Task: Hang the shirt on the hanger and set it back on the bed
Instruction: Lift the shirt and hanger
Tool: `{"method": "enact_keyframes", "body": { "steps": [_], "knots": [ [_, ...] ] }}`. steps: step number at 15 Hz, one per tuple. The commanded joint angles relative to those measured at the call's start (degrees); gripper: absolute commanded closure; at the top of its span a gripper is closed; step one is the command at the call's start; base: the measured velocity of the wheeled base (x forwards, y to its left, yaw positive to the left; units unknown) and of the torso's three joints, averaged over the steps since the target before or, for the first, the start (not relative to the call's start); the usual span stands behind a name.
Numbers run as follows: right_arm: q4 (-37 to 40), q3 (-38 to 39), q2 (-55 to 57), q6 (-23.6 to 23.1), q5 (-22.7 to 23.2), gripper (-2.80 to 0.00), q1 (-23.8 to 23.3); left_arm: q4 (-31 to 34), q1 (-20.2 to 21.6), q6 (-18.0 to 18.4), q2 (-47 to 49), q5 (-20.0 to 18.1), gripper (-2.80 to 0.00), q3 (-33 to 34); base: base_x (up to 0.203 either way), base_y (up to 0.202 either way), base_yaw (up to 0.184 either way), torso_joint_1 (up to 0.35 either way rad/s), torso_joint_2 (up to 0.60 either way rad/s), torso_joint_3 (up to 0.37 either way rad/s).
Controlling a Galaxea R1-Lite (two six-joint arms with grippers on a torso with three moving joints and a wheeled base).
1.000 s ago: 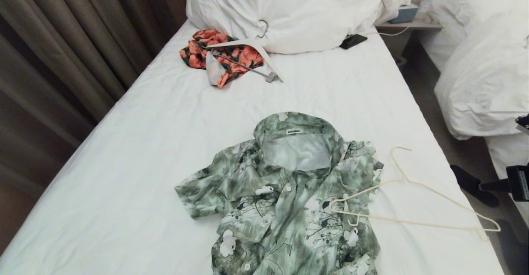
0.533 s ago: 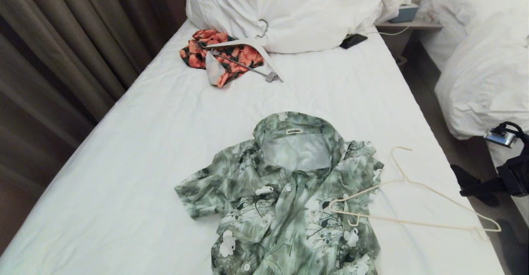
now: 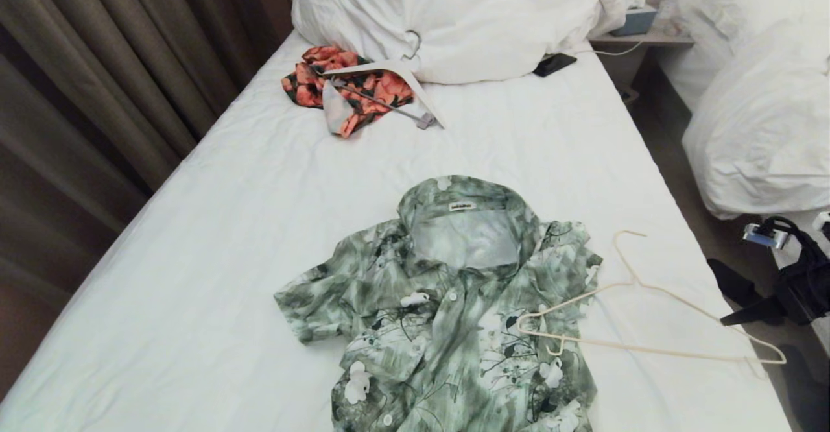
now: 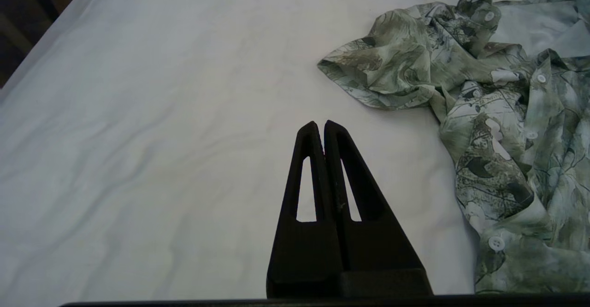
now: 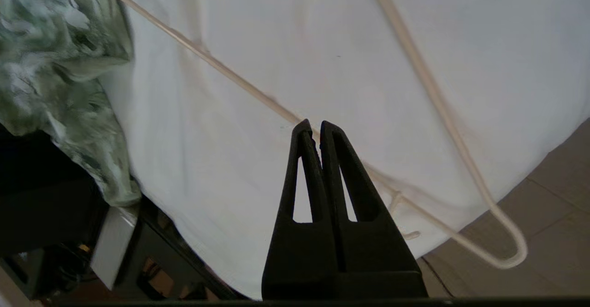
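Observation:
The green leafy shirt (image 3: 454, 302) lies crumpled and face up on the bed (image 3: 227, 237), collar toward the pillows. The thin cream hanger (image 3: 631, 281) lies flat to its right, one end resting on the shirt and the other near the bed's right edge. My right gripper (image 3: 725, 321) is shut and empty, just off that edge beside the hanger's outer end. In the right wrist view the gripper (image 5: 312, 125) hovers over the hanger's wire (image 5: 433, 90). My left gripper (image 4: 320, 123) is shut and empty over bare sheet, short of the shirt's sleeve (image 4: 392, 72).
An orange-and-black garment (image 3: 350, 88) with a thick white hanger lies near the pillows (image 3: 467, 17). A dark phone (image 3: 554, 63) sits by the pillows. Curtains (image 3: 84, 95) run along the left. A second bed (image 3: 752, 108) stands right, across a strip of floor.
My right arm has come further into view from the right edge and dropped toward the hanger's outer end. Shirt and hanger lie as before.

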Motion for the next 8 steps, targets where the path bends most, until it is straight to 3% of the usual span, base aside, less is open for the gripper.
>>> {"method": "enact_keyframes", "body": {
  "steps": [1,3,8],
  "knots": [
    [0.5,-0.8,3.5,-5.0,0.2,0.0,-0.8,0.0,0.0,-0.1,0.0,0.0,0.0,0.0,0.0,0.0,0.0,0.0,0.0,0.0],
    [0.9,-2.5,6.4,-8.3,0.4,0.0,-1.5,0.0,0.0,-0.1,0.0,0.0,0.0,0.0,0.0,0.0,0.0,0.0,0.0,0.0],
    [3.1,-8.9,7.4,-8.4,2.2,0.0,-1.3,0.0,0.0,-0.1,0.0,0.0,0.0,0.0,0.0,0.0,0.0,0.0,0.0,0.0]
  ]
}}
